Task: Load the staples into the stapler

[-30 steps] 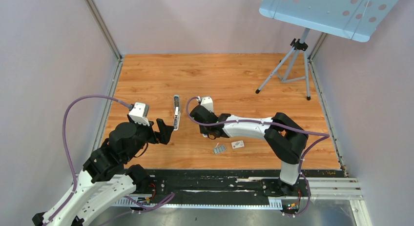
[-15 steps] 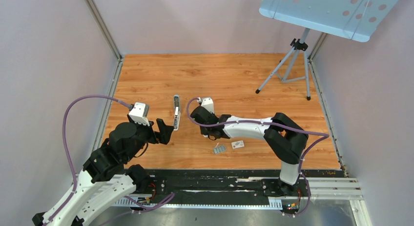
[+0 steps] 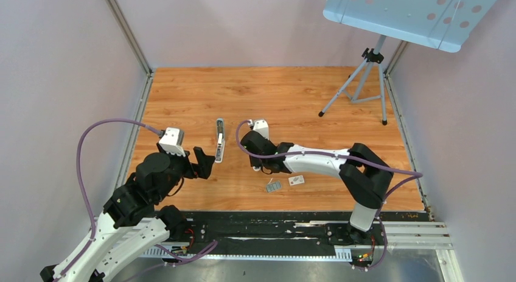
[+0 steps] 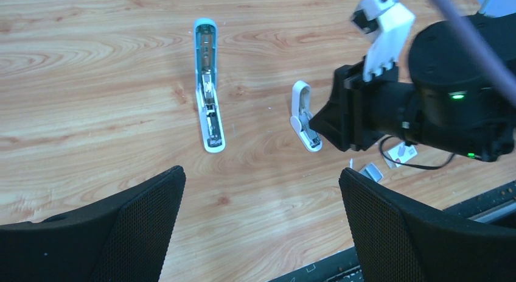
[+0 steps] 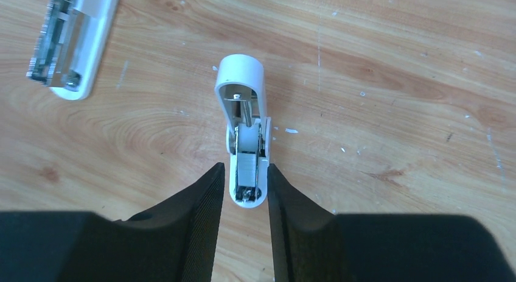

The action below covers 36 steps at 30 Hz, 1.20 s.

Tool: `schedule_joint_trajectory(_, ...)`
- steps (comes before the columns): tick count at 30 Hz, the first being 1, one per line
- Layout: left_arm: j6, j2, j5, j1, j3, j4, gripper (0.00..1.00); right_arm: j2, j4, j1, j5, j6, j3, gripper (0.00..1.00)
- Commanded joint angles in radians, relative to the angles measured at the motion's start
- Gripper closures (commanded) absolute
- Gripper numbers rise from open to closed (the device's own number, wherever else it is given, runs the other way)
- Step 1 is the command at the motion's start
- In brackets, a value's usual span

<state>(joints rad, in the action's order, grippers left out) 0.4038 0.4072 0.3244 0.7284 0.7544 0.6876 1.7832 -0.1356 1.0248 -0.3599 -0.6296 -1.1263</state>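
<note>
Wood-grain surface (image 3: pixel 292 99) carries all we need, so we count first: two staplers, one block of staples, one small white box, two arms. The long stapler (image 3: pixel 219 139) lies opened flat, left of the middle, with its metal channel facing up. It is just ahead of the left jaws, which hang spread wide and hold nothing. The short stapler (image 5: pixel 245 142) sits to its right, lid tipped back, with the right jaws set one on each side of its front end. From the wrist view we cannot tell whether they pinch it or merely flank it; a sliver of wood seems to show along one side. The staples (image 3: pixel 274 186), a tiny grey ribbed block, lie toward the near edge beside the right arm. They are just beside the box (image 3: pixel 296 180) with its red mark and apart from both staplers.

We judge the step in hand to be settling the short stapler so that a channel stays bared for loading. To do it well, we would keep the jaws square to its white sides and move straight up or down, so the light body neither pivots nor tips. For the staples we would come in low, pinch the long edges, keep the block level, and line its ribs up with the channel before lowering it in.
</note>
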Motion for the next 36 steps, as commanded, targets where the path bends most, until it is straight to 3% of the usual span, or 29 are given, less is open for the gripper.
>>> schedule_joint_trajectory(1,0.034,0.005,0.051,-0.006,0.000,0.019,0.00,-0.099,0.009,-0.017,0.006,0.045,0.022,0.62)
schedule_joint_trajectory(12,0.088,0.057,-0.025,-0.006,-0.043,-0.038,0.02,-0.059,0.039,-0.075,0.071,0.078,0.020,0.52)
schedule_joint_trajectory(36,0.071,0.051,-0.024,-0.006,-0.068,-0.069,0.01,0.005,0.066,-0.088,0.117,0.053,0.082,0.58)
